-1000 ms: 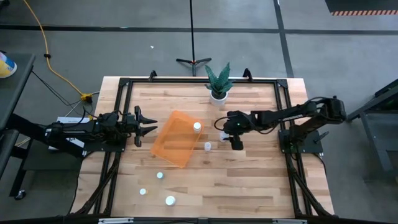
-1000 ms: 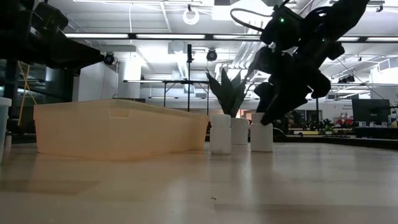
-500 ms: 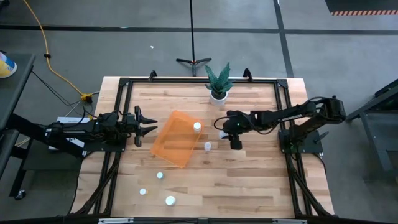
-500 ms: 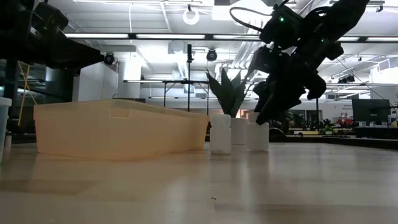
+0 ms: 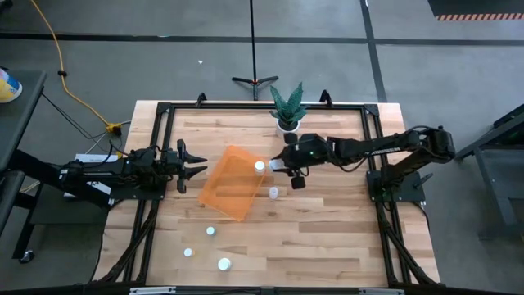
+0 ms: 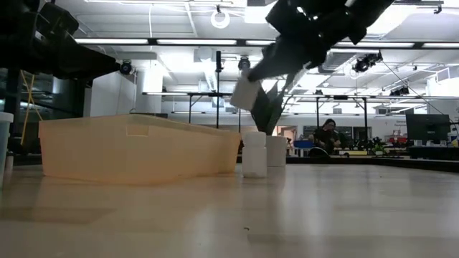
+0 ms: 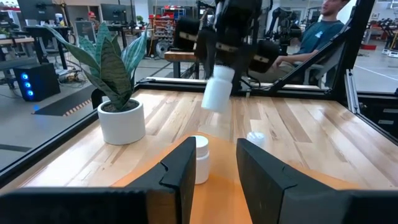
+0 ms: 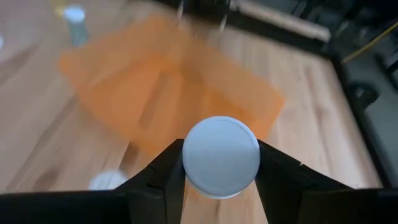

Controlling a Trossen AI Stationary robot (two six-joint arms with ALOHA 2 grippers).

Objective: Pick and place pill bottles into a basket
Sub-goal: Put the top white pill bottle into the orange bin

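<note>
The orange basket point(image 5: 233, 182) lies at mid-table, with one pill bottle point(image 5: 259, 166) standing in its far right corner. My right gripper point(image 5: 282, 167) is shut on another white pill bottle point(image 6: 246, 93), held up in the air beside the basket's right edge. A third bottle point(image 5: 273, 193) stands on its base on the table just right of the basket, and three more point(image 5: 210, 231) stand near the front left. My left gripper point(image 5: 193, 170) is open and empty at the basket's left side. My right gripper pinches the bottle's body by two opposite sides point(image 8: 186, 163) between its two fingers point(image 8: 163, 180). One round end of the bottle point(image 8: 221, 155) faces the wrist camera. The fingers slant down from the table's right. The bottle is lifted clear and tilted point(image 6: 244, 94).
A plant in a white pot point(image 5: 287, 124) stands at the far edge, just behind my right arm. A black frame point(image 5: 164, 111) runs round the table. A person point(image 7: 323, 31) sits beyond the table's right side.
My right gripper has lifted the bottle off the table and carried it up and toward the table's left, to the basket's right edge. The bottle, upright on the table a second ago, now hangs tilted and clear.
</note>
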